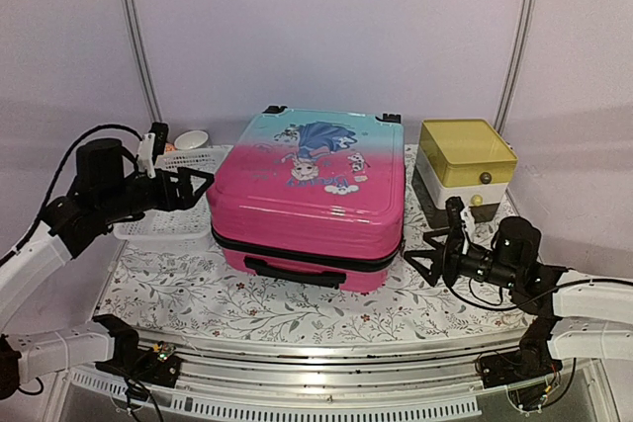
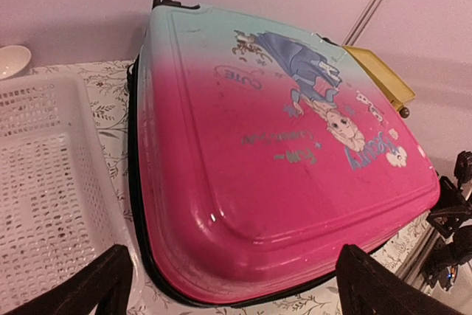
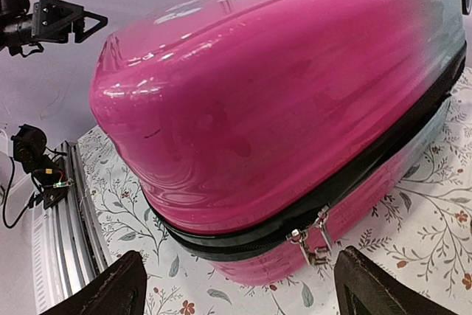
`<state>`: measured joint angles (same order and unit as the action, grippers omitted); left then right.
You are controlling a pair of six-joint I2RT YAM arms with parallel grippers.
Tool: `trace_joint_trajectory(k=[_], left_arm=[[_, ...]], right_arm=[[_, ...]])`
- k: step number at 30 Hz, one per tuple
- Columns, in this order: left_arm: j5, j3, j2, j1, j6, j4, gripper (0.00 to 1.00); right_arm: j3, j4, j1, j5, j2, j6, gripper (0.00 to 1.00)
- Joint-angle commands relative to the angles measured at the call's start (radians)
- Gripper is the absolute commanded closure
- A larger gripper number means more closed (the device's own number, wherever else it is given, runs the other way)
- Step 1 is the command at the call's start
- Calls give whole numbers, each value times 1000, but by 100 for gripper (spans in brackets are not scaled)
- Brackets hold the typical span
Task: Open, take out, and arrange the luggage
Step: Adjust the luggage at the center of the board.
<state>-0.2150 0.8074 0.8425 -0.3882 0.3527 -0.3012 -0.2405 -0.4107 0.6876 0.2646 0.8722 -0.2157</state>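
The luggage (image 1: 309, 195), a pink-to-turquoise hard-shell suitcase with a cartoon print, lies flat and zipped shut in the middle of the table, its black handle (image 1: 295, 272) facing the near edge. My left gripper (image 1: 201, 185) hovers open at its left side, and the pink lid (image 2: 280, 160) fills the left wrist view between the fingers (image 2: 110, 282). My right gripper (image 1: 427, 256) stands open at the case's right near corner. Two silver zipper pulls (image 3: 310, 245) hang on the black zipper band (image 3: 369, 175) just inside the right finger (image 3: 369, 285). Neither gripper holds anything.
A white perforated basket (image 1: 163, 207) sits left of the luggage under the left arm, with a small white bowl (image 1: 191, 138) behind it. A yellow-topped drawer box (image 1: 465, 160) stands at the right rear. A floral cloth (image 1: 297, 308) covers the table, and a metal rail (image 1: 326, 363) runs along its near edge.
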Motion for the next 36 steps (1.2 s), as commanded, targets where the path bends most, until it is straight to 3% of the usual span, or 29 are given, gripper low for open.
trace_joint_trajectory(k=[1, 6, 16, 36], left_arm=[[6, -67, -44, -2, 25, -32, 2], [-32, -118, -73, -2, 32, 7, 2], [-56, -98, -24, -1, 18, 17, 2], [-62, -97, 17, 0, 23, 52, 2]], right_arm=[[20, -183, 4, 53, 48, 60, 12], [114, -353, 4, 75, 65, 133, 15], [137, -399, 5, 118, 128, 234, 20], [173, -480, 4, 136, 191, 263, 20]])
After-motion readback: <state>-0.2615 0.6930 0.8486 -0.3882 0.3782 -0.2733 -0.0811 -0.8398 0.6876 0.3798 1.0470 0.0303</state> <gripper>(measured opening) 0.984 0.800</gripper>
